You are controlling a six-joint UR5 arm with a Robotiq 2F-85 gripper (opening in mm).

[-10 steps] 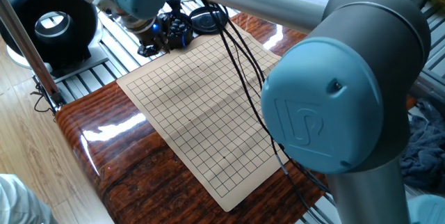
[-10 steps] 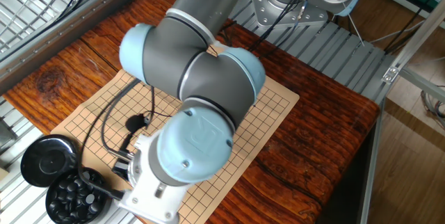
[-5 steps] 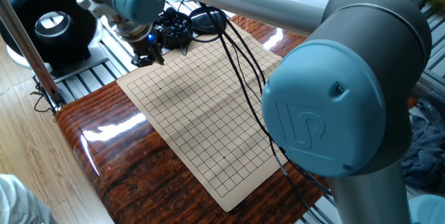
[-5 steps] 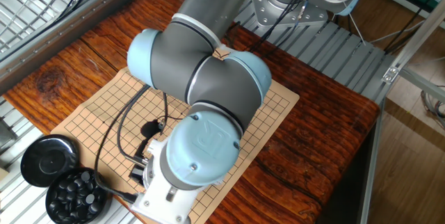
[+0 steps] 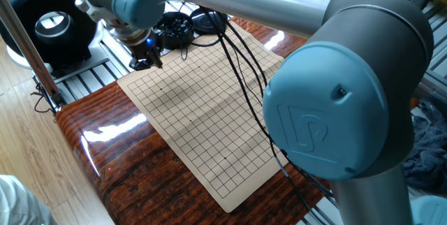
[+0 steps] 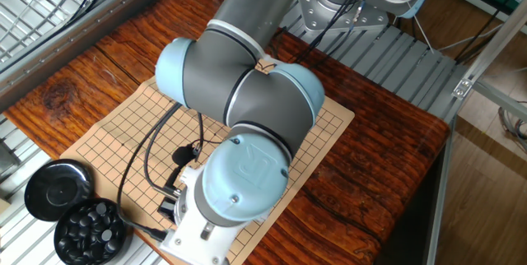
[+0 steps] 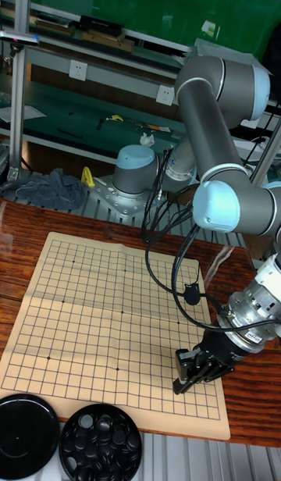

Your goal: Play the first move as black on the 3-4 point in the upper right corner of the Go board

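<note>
We see the gripper (image 7: 182, 383) has moved away from the bowl of black stones (image 7: 101, 443) and now hangs low over the Go board (image 7: 86, 325), near its corner by that bowl. We cannot tell if its fingers hold a stone.

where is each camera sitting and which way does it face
One fixed view: behind the arm's big elbow joint, looking down the Go board toward the gripper.
The other fixed view: high above, looking down; wrist housing hides the gripper; bowl of black stones at lower left.
Tall fixed view: at the bowl side, facing the robot base.
All share the board.
</note>
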